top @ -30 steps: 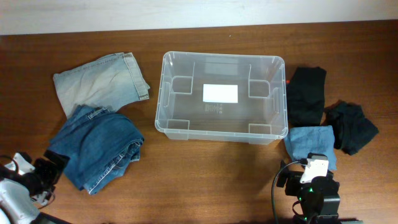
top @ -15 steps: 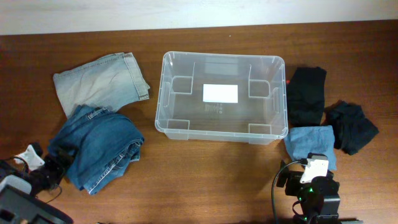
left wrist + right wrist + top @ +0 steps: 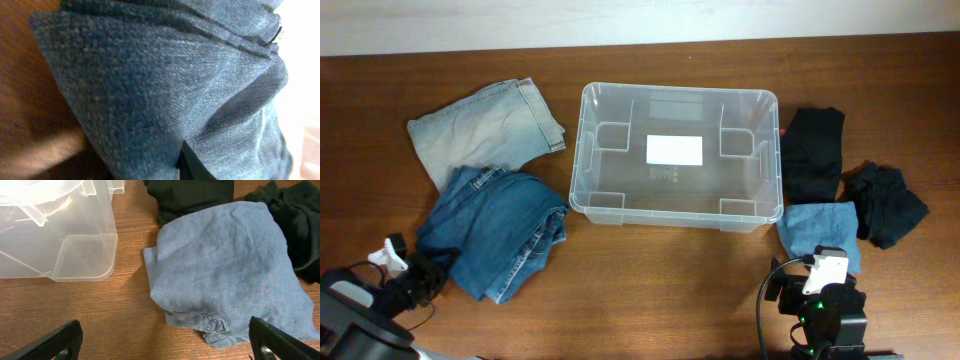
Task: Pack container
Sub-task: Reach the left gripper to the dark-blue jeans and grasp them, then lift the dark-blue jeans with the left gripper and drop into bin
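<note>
The clear container (image 3: 678, 91) stands empty at the table's middle, with a white label on its base; its corner (image 3: 75, 255) shows in the right wrist view. Dark blue jeans (image 3: 500, 230) lie bunched to its left. My left gripper (image 3: 426, 281) is at their near-left edge and shut on the denim (image 3: 150, 90), which fills the left wrist view around one dark finger (image 3: 192, 165). At the near right, my right gripper (image 3: 165, 347) stands open just short of a light blue cloth (image 3: 225, 265), nothing between its fingers.
Pale folded jeans (image 3: 480, 135) lie at the far left. Right of the container are a black folded garment (image 3: 813, 150), a crumpled black one (image 3: 887, 205) and the light blue cloth (image 3: 818, 225). The right arm's base (image 3: 825, 310) sits at the near edge.
My left gripper moved right into the dark blue jeans and closed on them. The jeans shifted right and bunched toward the container. The right arm stayed still.
</note>
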Available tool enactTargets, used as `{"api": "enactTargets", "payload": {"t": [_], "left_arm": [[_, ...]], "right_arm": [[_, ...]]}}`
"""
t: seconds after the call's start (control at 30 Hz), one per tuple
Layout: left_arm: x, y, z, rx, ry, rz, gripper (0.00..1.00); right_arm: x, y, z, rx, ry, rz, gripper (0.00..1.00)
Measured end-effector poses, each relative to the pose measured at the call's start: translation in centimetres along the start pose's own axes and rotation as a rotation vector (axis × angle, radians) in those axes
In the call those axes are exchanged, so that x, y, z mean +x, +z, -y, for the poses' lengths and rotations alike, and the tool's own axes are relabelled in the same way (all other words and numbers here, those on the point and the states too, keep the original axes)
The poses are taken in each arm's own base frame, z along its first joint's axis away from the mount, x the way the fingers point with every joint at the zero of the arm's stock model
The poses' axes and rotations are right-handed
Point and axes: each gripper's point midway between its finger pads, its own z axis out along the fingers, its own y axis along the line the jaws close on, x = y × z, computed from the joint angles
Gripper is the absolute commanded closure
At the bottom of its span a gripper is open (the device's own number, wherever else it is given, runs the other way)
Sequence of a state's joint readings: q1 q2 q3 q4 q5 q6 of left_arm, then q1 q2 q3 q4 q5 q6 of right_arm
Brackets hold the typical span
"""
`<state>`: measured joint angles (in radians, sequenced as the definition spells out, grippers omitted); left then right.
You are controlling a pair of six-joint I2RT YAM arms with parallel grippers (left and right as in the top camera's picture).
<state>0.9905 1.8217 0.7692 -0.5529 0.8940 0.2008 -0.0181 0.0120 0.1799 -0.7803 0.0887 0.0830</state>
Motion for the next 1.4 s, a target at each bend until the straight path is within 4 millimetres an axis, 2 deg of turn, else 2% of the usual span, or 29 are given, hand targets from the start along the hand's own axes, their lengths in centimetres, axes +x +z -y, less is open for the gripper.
{"api": "enactTargets", "payload": {"t": [0.03,0.1,0.23,0.4,0.47,0.63,0.73,0.97,1.07,1.13,1.23,1.3,1.4], "left_arm": [[0.7,-0.3,0.4,-0.005,-0.03,-0.028,1.0],[1.4,-1.2,1.5,-0.014,-0.049,-0.05,1.0],[0.3,-4.3,5.7,-0.033,0.049,0.011,1.0],[-2.8,-10.5,13.1,-0.071,0.29,0.233,1.0],[-3.3,-13.0,16.1,-0.086,0.371,0.323,1.0],[-2.6,-17.2,23.6,-0.074,0.532,0.483,1.0],[-1.6,-18.0,27.7,-0.009,0.611,0.529,1.0],[1.3,-16.2,38.4,0.317,0.863,0.505,1.0],[3.5,-14.7,43.7,0.508,1.003,0.459,1.0],[4.7,-13.4,45.9,0.597,1.048,0.422,1.0],[6.5,-9.1,48.9,0.733,1.077,0.313,1.0],[7.5,-5.5,49.9,0.79,1.053,0.228,1.0],[9.0,0.4,50.1,0.83,0.989,0.097,1.0]], "right_arm": [[0.0,0.0,0.0,0.0,-0.001,0.0,0.02],[0.0,0.0,0.0,0.0,-0.001,0.0,0.02],[0.0,0.0,0.0,0.0,0.0,-0.001,0.02],[0.0,0.0,0.0,0.0,0.0,0.0,0.02],[0.0,0.0,0.0,0.0,0.0,0.0,0.02],[0.0,0.0,0.0,0.0,-0.001,0.0,0.01],[0.0,0.0,0.0,0.0,-0.001,0.0,0.02],[0.0,0.0,0.0,0.0,0.0,0.0,0.02],[0.0,0.0,0.0,0.0,0.0,0.0,0.02],[0.0,0.0,0.0,0.0,-0.001,0.001,0.02],[0.0,0.0,0.0,0.0,-0.001,0.0,0.01],[0.0,0.0,0.0,-0.001,0.0,0.0,0.02],[0.0,0.0,0.0,-0.001,0.0,0.0,0.02]]}}
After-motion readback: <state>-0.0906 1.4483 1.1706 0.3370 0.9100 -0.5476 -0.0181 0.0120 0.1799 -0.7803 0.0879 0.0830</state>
